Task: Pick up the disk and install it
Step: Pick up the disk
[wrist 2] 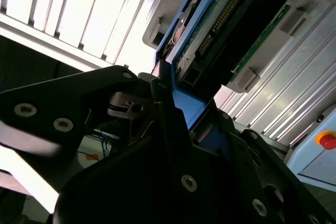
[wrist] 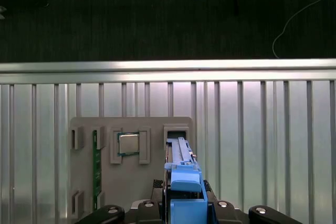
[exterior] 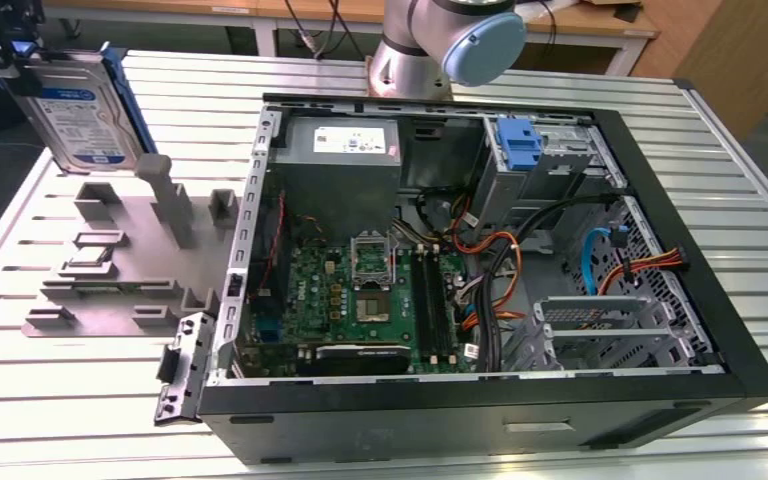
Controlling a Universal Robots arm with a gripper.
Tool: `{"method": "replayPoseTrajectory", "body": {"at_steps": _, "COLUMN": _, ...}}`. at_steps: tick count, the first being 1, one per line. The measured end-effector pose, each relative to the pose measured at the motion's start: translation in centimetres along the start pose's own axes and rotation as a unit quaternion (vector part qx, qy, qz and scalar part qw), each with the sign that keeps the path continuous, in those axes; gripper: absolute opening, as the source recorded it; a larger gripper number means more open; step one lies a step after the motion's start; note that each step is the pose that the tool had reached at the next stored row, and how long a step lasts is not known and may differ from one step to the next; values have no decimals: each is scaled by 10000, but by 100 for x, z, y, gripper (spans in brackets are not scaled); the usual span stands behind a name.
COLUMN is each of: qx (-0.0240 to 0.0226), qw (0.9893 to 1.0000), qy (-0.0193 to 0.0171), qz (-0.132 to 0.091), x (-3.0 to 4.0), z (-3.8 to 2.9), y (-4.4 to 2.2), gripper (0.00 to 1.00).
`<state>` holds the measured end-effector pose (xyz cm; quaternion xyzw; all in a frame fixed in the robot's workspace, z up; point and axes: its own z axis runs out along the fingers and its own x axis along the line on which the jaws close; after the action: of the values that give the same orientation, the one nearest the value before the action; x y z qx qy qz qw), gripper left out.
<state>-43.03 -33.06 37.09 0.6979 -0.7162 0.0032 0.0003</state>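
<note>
The disk point(exterior: 77, 112), a silver-grey drive with a white-and-blue label in a blue carrier, hangs upright in the air at the exterior view's far left, above the grey parts holder point(exterior: 131, 255). My gripper point(exterior: 17, 50) is shut on its upper end. In the first wrist view the blue carrier edge point(wrist: 184, 179) sticks out from between my fingers, over the holder's vacant slot point(wrist: 176, 129). The second wrist view shows the disk's green circuit board point(wrist 2: 226, 24) and the carrier point(wrist 2: 185, 106) clamped in the black gripper point(wrist 2: 173, 124).
The open computer case point(exterior: 491, 390) lies in the table's middle, with a blue bracket on its drive bay point(exterior: 518, 145) and a grey power supply point(exterior: 337, 140) at the back. The arm's base point(exterior: 444, 45) stands behind it. The holder carries a processor chip point(wrist: 128, 144) and a green memory stick point(wrist: 96, 166).
</note>
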Motion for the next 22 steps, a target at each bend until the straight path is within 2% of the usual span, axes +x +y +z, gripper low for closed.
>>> {"method": "replayPoseTrajectory", "body": {"at_steps": 22, "qx": 0, "qw": 10000, "qy": 0, "qz": 0, "x": 1, "z": -111, "y": 0, "gripper": 36}}
